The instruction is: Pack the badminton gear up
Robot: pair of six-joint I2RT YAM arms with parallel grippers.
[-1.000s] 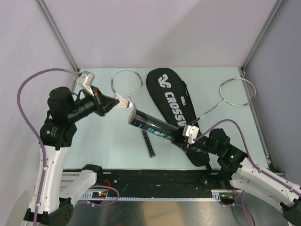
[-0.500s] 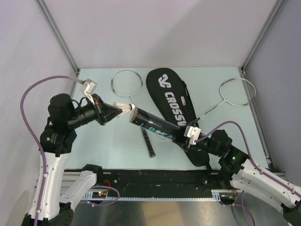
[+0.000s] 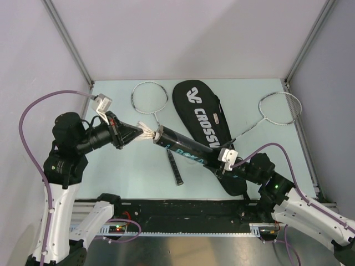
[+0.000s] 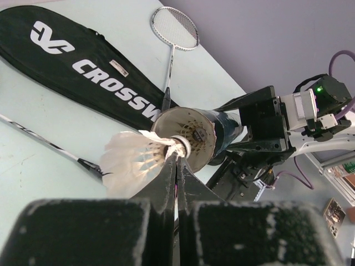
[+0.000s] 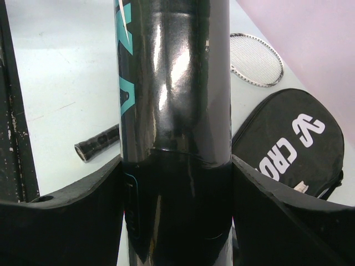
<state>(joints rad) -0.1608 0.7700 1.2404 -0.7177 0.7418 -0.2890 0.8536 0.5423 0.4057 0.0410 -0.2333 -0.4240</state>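
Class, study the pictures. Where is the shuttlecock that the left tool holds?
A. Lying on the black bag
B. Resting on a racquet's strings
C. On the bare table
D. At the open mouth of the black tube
D: the left tool pinches the shuttlecock with its cork end at the open mouth of the black tube, which the right tool grips.

Lab test cell: grey panels (image 3: 183,39), aluminium posts (image 3: 67,39), pale table (image 3: 122,166).
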